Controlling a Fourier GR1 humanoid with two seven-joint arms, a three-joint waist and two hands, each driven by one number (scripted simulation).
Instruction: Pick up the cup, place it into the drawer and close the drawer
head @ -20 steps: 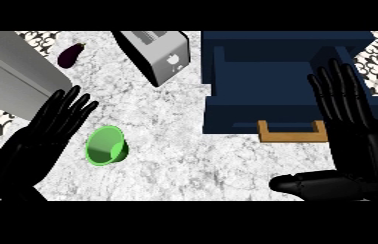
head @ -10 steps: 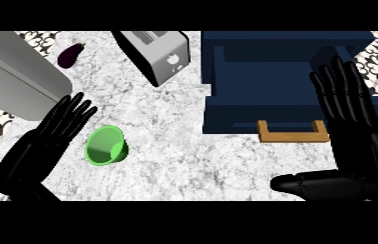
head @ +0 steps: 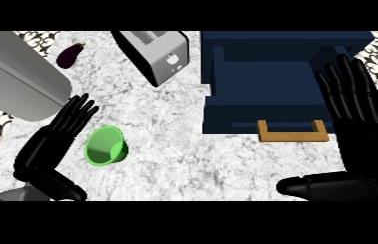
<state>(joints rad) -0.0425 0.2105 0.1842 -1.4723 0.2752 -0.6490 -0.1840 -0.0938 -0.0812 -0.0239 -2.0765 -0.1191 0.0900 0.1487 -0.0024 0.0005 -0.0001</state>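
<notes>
Near the surface's (head: 184, 153) left edge, the green cup (head: 105, 146) stands upright, just beside the left robot hand (head: 55, 140), fingers spread wide. Open drawer (head: 273, 83) at right; right robot hand (head: 353, 105) wide, resting.

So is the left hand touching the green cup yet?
Apart. In the head view the left hand, fingers straight, sits just left of the green cup, and a thin strip of pale counter shows between the hand's edge and the cup's rim.
</notes>
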